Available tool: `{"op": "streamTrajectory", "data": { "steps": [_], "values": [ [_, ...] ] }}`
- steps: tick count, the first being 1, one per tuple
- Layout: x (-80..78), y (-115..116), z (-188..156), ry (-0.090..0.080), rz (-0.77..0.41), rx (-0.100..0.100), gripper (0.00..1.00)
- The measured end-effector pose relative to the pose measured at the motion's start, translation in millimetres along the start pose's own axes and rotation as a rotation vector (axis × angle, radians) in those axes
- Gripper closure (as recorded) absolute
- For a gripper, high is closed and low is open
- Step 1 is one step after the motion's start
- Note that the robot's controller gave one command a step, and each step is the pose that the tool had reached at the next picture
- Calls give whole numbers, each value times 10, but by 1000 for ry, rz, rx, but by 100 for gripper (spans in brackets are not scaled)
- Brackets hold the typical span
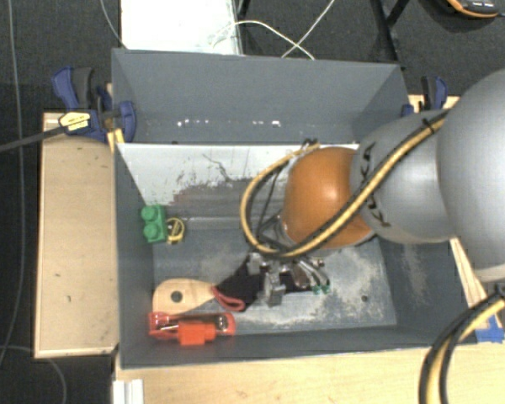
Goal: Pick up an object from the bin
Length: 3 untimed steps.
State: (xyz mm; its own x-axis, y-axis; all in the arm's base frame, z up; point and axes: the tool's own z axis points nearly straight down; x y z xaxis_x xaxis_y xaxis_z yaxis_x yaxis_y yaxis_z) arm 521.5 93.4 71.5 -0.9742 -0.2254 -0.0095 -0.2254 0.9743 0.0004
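Note:
My gripper hangs low over the bin's floor, near the front middle, under the arm's orange cover. A black thing with a red edge lies right against its left side; whether it is gripped I cannot tell. Left of that lies a flat tan wooden piece with a hole. Below it, by the front wall, is a red and orange tool. A small dark thing with a green tip lies just right of the gripper.
A green block with a small yellow ring beside it sits against the left wall. The arm and its cables cover the bin's right middle. The bin's back floor is scuffed bare metal.

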Motion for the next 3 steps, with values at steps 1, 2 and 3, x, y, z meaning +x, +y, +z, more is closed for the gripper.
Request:
{"op": "streamTrajectory", "data": {
  "steps": [1, 2, 3],
  "values": [
    [0, 0, 0, 0, 2, 0, 100],
    [183, -135, -897, -6, -5, 0, 100],
    [-263, 14, -1459, -9, 4, -1, 100]
  ]
}}
